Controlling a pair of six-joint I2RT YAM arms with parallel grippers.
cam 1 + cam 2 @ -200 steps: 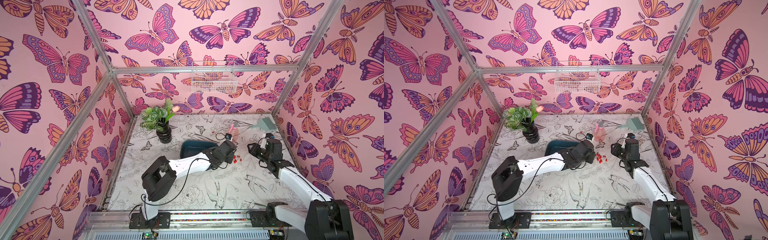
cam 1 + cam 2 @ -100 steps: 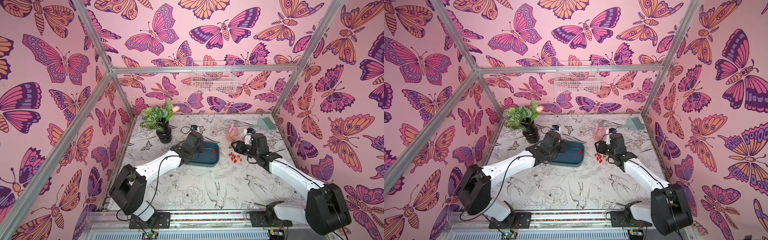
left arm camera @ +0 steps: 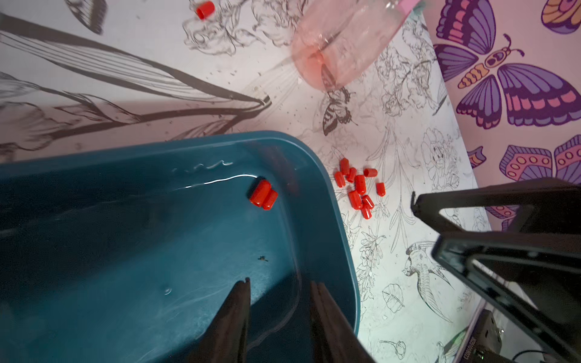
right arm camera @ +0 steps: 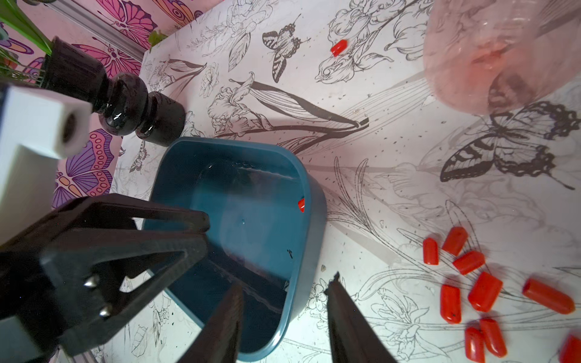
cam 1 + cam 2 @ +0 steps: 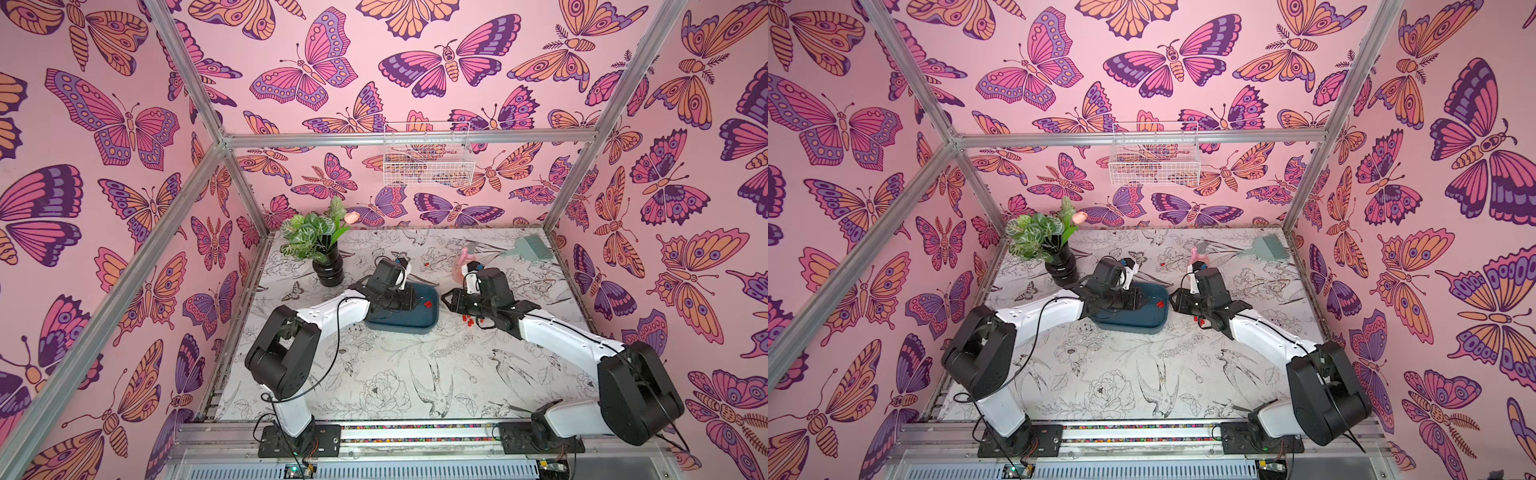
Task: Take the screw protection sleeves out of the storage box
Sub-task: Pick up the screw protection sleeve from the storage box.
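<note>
You have 2 screw protection sleeves (image 3: 263, 195) left in the storage box (image 3: 125, 235), lying side by side near its end wall. About 10 more already lie clustered on the table (image 3: 408, 251) just beside that end, and 1 sits apart near the pink bottle (image 3: 345, 41). The left gripper (image 3: 280, 283) hangs over the box, fingers apart and empty. The right gripper (image 4: 286, 281), at the box's rim, is likewise parted and empty.

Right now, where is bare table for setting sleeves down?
Bare: the wide patterned tabletop strip between the shallow dark teal plastic storage box and the metal front rail. Crowded: beside the box's right end, small red plastic sleeves cluster by the right pincer.
</note>
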